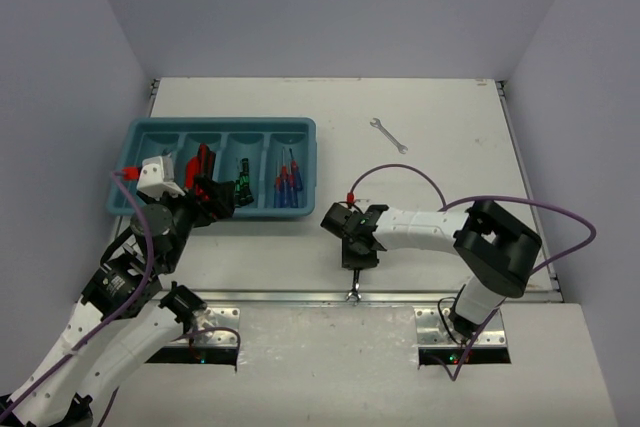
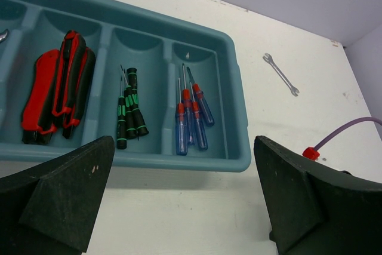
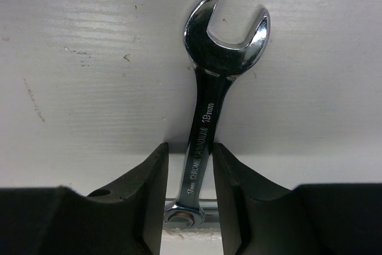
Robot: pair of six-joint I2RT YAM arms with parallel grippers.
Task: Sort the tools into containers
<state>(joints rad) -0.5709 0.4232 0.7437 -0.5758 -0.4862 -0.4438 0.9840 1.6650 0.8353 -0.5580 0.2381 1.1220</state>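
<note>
A silver wrench lies at the counter's near edge, its shank between the narrowed jaws of the right gripper. Whether they pinch it I cannot tell. This looks like the pick-up step. Next it needs a firm grip, a lift and a carry to the teal tray towards the left edge, where the left gripper hangs wide open.

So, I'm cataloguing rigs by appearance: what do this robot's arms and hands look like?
The left arm and right arm have white shells and black joints. The left hand and right hand each carry two thick matte black fingers. A purple cable with a red plug runs to each.
</note>
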